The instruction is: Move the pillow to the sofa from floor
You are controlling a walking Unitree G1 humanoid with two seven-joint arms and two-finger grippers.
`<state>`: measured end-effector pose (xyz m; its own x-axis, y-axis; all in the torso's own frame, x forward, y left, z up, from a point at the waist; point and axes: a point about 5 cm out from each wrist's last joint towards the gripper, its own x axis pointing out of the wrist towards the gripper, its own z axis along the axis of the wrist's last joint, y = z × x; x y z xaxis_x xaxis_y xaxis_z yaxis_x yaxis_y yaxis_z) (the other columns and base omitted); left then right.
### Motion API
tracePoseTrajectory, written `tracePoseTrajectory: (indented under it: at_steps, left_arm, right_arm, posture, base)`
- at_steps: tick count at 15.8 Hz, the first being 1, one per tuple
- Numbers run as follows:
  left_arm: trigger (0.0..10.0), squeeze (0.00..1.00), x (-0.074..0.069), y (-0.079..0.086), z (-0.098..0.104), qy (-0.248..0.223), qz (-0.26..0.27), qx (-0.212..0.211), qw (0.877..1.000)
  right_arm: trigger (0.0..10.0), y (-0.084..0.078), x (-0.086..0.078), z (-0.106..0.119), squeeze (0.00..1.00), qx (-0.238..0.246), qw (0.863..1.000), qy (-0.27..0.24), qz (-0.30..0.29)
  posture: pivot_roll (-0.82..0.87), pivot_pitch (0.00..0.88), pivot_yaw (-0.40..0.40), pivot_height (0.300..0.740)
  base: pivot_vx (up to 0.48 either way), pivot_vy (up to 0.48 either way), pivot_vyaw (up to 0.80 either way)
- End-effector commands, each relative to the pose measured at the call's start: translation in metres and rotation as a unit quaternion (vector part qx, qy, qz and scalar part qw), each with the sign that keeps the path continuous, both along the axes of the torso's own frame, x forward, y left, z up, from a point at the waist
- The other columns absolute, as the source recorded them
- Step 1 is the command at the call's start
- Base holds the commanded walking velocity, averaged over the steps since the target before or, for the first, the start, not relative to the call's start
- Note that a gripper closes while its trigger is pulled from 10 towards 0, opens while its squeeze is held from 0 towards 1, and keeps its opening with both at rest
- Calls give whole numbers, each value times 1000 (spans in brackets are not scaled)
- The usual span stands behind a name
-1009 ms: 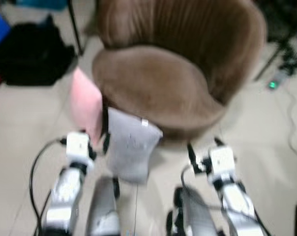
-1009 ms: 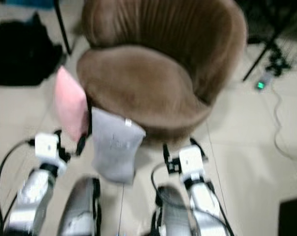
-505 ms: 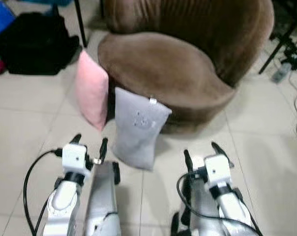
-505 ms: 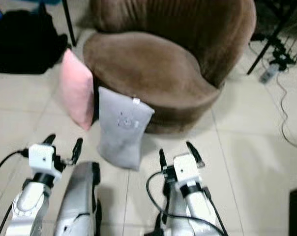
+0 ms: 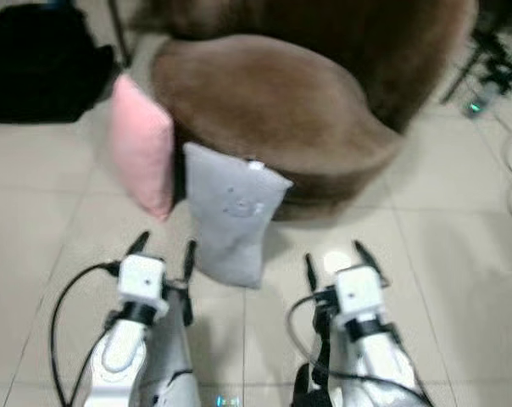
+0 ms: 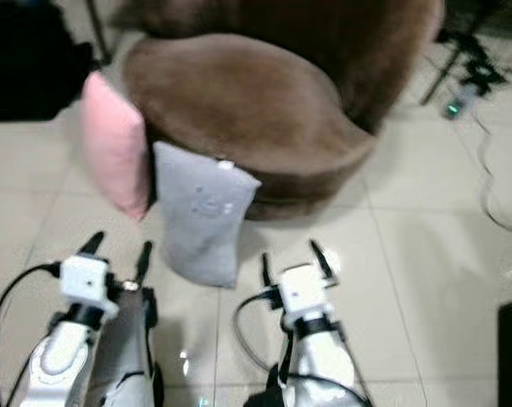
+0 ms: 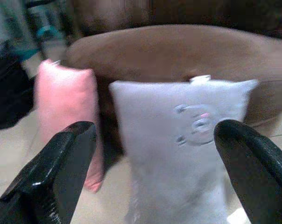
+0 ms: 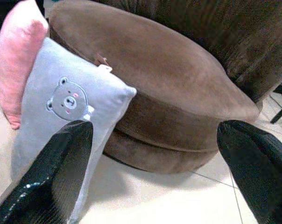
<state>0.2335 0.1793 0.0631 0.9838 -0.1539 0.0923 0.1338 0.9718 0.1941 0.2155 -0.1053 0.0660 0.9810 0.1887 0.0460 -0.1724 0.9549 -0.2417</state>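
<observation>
A grey pillow (image 5: 232, 212) with a small bear face stands on the tiled floor, leaning against the front of a round brown sofa chair (image 5: 273, 110). A pink pillow (image 5: 142, 146) leans on the chair just to its left. My left gripper (image 5: 164, 248) is open, low over the floor just in front of and left of the grey pillow (image 7: 178, 149). My right gripper (image 5: 334, 258) is open, in front of the chair and right of the grey pillow (image 8: 66, 116). Neither gripper holds anything.
A black bag (image 5: 44, 59) lies on the floor at the far left, beside a dark chair leg (image 5: 119, 30). Cables and a small device with a green light (image 5: 474, 106) lie at the far right. Beige tiles (image 5: 459, 280) stretch in front of the chair.
The scene has shifted slightly left and up in the picture and is blurrier. Both grippers stay open and sit a little closer to the grey pillow. The pillows have not moved.
</observation>
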Motion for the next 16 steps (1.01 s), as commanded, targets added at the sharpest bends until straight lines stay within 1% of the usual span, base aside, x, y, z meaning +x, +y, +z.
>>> tracePoseTrajectory:
  at_steps: [1,2,3,4,5,6,7,8,9,10,11,12,13,14,16]
  left_arm:
    - [10000,0,-8,2,-4,9,6,-2,1000]
    - [10000,0,-11,4,-4,12,7,-5,1000]
    - [10000,0,-12,4,-4,12,6,-5,1000]
    - [10000,0,-12,2,-4,14,3,-6,1000]
    - [10000,0,-12,2,-4,15,2,-6,1000]
    - [10000,0,-13,2,-4,16,5,-7,1000]
    - [10000,0,-14,3,-5,22,8,-9,1000]
    - [10000,0,-16,8,-17,73,16,-33,997]
    - [10000,0,-18,9,-26,112,16,-60,992]
    - [10000,0,-19,9,-29,127,16,-74,989]
    - [10000,0,-21,14,-31,136,20,-75,988]
    - [10000,0,-23,21,-31,135,27,-68,988]
    - [10000,0,-24,24,-31,137,30,-70,988]
    - [10000,0,-24,30,-28,130,35,-57,989]
    - [10000,0,-24,34,-26,128,39,-56,989]
  right_arm:
    - [10000,5,-5,3,0,-11,1000,5,-4]
    - [10000,19,-13,8,0,-6,1000,2,-3]
    - [10000,26,-17,10,0,-4,1000,0,-2]
    - [10000,49,-25,18,0,-2,1000,-1,2]
    - [10000,55,-26,20,0,-1,1000,0,3]
    - [10000,67,-30,26,0,-1,1000,1,3]
    - [10000,72,-31,28,0,0,1000,5,4]
    - [10000,85,-36,31,0,2,1000,29,-6]
    - [10000,93,-38,30,0,1,999,49,-4]
    - [10000,97,-40,29,0,2,998,61,-1]
    - [10000,110,-43,32,0,2,997,73,10]
    - [10000,125,-47,40,0,-5,997,73,13]
    - [10000,126,-48,42,0,-7,997,72,10]
    - [10000,89,-46,27,0,-21,997,74,5]
    - [10000,79,-45,23,0,-26,997,75,3]
  posture:
    - [73,206,-77,508]
    - [72,210,-76,498]
    - [72,210,-76,493]
    - [71,211,-74,478]
    - [71,211,-74,473]
    - [72,210,-73,463]
    - [73,210,-72,458]
    - [77,206,-71,443]
    - [78,202,-70,433]
    - [79,201,-69,428]
    - [83,198,-70,423]
    - [88,194,-73,423]
    - [88,194,-73,423]
    - [92,192,-79,423]
    - [94,192,-81,423]
  base:
    - [0,0,0]
    - [0,0,0]
    - [0,0,0]
    - [0,0,0]
    - [0,0,0]
    - [0,0,0]
    - [0,0,0]
    - [0,0,0]
    - [0,0,0]
    - [0,0,0]
    - [0,0,0]
    - [0,0,0]
    - [0,0,0]
    - [0,0,0]
    - [0,0,0]
